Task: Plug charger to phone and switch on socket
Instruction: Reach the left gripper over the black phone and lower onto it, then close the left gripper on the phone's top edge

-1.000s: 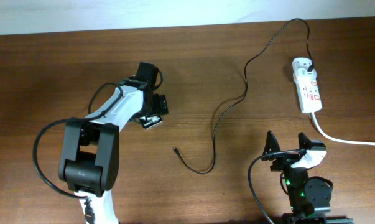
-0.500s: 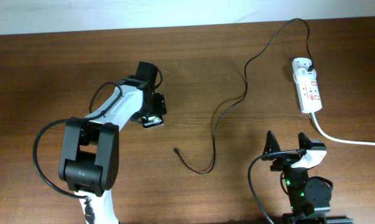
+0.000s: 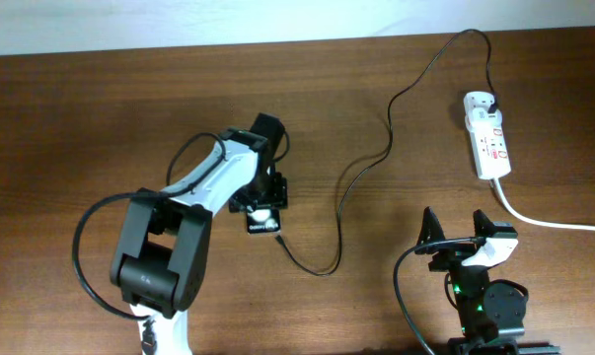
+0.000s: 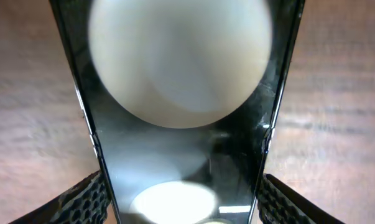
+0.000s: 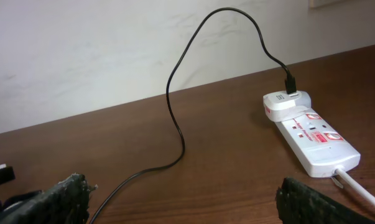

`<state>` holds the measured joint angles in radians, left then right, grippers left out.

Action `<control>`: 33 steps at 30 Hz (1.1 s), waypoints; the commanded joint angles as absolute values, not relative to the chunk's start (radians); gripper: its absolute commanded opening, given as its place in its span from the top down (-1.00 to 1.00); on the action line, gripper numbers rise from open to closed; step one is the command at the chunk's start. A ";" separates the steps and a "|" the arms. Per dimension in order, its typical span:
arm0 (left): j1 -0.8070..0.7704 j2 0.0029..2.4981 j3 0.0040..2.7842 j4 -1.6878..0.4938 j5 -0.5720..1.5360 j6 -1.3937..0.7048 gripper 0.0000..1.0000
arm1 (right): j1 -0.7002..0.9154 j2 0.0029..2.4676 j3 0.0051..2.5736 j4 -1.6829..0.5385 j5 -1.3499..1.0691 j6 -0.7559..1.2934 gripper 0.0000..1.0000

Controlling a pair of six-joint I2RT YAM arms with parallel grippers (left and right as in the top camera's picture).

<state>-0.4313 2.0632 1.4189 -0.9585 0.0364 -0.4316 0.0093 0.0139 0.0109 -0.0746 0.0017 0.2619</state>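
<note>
At centre-left, the left arm (image 3: 203, 182) stretches across the table (image 3: 80, 118), its left gripper (image 3: 261, 204) clenched on the phone (image 4: 181, 155), just beside the charger (image 3: 338, 222) tip. Farther right, the charger's plug sits in the socket (image 3: 488, 148). Nearer the front edge, the right gripper (image 3: 455, 223) rests spread, empty.

Overhead looks straight down; right wrist looks low toward the shared socket (image 5: 311, 134); left wrist hugs the phone (image 4: 181, 149).

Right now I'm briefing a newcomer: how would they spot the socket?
At the right of the table, ahead of the right gripper, lies the socket: a white elongated strip. Red switch marks, a thick white cord and the thin black charger plugged into its far end set it apart.
</note>
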 commanded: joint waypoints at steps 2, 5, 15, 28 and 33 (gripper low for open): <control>-0.485 2.112 1.390 -1.035 0.019 -0.433 -0.47 | 0.013 0.006 0.006 -0.081 0.000 0.258 -0.97; -0.501 2.112 1.390 -1.033 -0.019 -0.434 -0.79 | 0.013 0.006 0.006 -0.081 0.000 0.259 -0.97; -0.500 2.112 1.390 -0.871 -0.120 -0.339 -0.98 | 0.013 0.006 0.006 -0.081 0.000 0.259 -0.97; -0.424 2.113 1.390 -0.846 -0.109 -0.339 -0.99 | 0.013 0.006 0.006 -0.081 0.000 0.258 -0.97; -0.424 2.113 1.390 -0.846 -0.110 -0.340 -0.98 | 0.013 0.006 0.006 -0.081 0.000 0.259 -0.97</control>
